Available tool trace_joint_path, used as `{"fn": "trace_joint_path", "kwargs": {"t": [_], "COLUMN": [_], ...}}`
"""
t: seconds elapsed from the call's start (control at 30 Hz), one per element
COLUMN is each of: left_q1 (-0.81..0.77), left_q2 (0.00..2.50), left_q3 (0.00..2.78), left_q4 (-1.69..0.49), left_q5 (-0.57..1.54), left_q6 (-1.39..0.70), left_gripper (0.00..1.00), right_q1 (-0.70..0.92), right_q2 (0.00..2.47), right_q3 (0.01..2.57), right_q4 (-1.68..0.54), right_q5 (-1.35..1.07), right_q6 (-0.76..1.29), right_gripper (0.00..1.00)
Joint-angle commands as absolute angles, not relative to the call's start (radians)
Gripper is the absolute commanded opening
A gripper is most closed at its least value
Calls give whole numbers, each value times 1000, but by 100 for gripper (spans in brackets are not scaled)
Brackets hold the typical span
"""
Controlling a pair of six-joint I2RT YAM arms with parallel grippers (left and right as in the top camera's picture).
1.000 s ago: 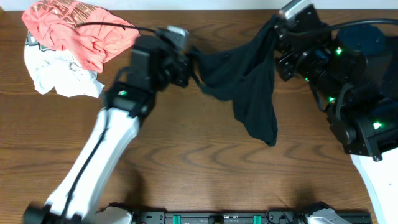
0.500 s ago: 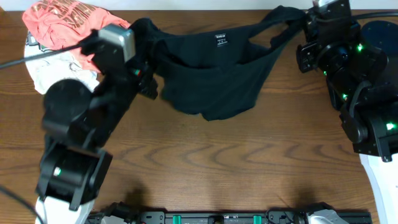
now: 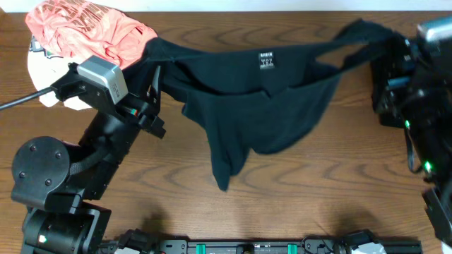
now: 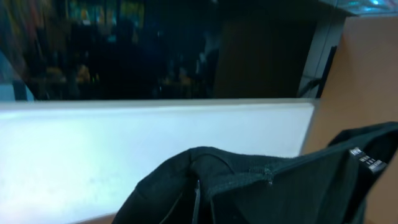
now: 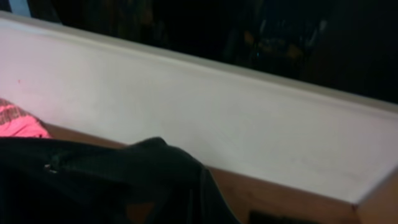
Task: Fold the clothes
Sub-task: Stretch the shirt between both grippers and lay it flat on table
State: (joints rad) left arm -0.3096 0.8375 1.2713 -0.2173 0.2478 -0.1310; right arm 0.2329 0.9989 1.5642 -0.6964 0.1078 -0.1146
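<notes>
A plain black garment [image 3: 268, 106] hangs spread wide above the wooden table [image 3: 304, 204], neck label up, with its lower part drooping to a point near the middle. My left gripper [image 3: 151, 67] is shut on its left top corner and my right gripper [image 3: 387, 44] is shut on its right top corner. In the left wrist view the black cloth [image 4: 280, 186] bunches over my fingertips and hides them. The right wrist view shows the same dark fabric [image 5: 124, 180] draped over the jaws.
A coral-pink printed shirt [image 3: 85, 32] and a white garment [image 3: 42, 70] lie piled at the table's far left corner, close behind my left arm. A black rail [image 3: 247, 247] runs along the front edge. A white board [image 4: 124, 143] stands behind the table.
The arms have drawn apart, left arm swinging left and nearer, right arm going right. The black garment went from a bunched hanging clump to a wide stretched spread.
</notes>
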Motion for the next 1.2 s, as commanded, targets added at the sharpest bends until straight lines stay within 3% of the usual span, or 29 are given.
{"fn": "trace_joint_path", "kwargs": {"t": [0.0, 0.53, 1.17], "left_q1": [-313, -325, -325], "left_q2": [831, 1060, 1607], "left_q3": [1289, 1286, 1286], "left_q4": [-246, -343, -77], "left_q5": [231, 230, 110], "left_q6": [-171, -170, -106], "left_gripper": [6, 6, 6], "right_q1": [220, 220, 220], "right_q2": [991, 1238, 1782], "right_q3": [1575, 1575, 1575], "right_q4": [-745, -819, -482], "right_q5": [150, 122, 74], "right_q6": [-75, -45, -46], "right_gripper": [1, 1, 1]}}
